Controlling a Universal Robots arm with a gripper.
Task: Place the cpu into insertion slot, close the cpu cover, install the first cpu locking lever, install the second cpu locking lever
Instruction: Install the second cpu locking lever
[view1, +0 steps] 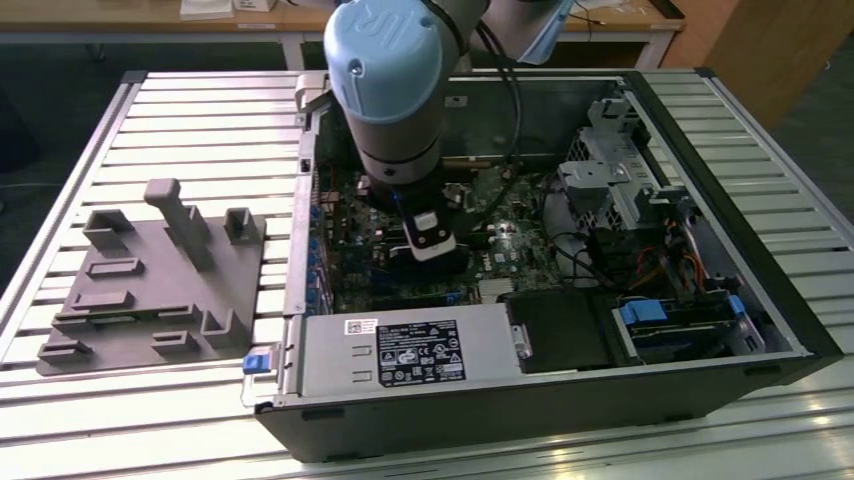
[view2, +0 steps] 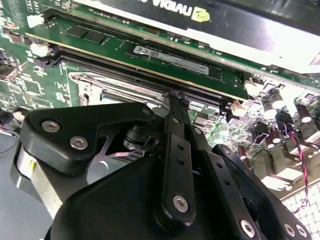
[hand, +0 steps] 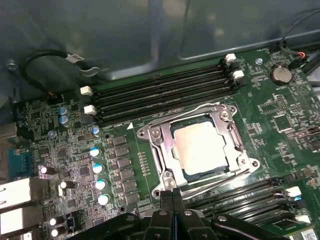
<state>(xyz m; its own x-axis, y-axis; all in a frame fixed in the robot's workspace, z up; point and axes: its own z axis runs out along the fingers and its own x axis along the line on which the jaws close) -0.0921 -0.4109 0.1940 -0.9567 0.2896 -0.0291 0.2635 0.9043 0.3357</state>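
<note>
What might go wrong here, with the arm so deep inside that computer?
The end effector sits right at the edge of the cpu cover, which lies over the cpu; a slip might scrape it. The memory slots and small capacitors crowd the socket, so a sideways nudge may hit them.

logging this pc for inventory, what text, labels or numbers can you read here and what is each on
Nothing can be quoted reliably.
White label on the grey power supply box: dense print and symbols, too small to read.
Black graphics card: a logo with lettering, upside down and cut off at the picture's edge.
Memory stick: sticker print too small.
Green circuit board: tiny white markings, too blurred.
</note>
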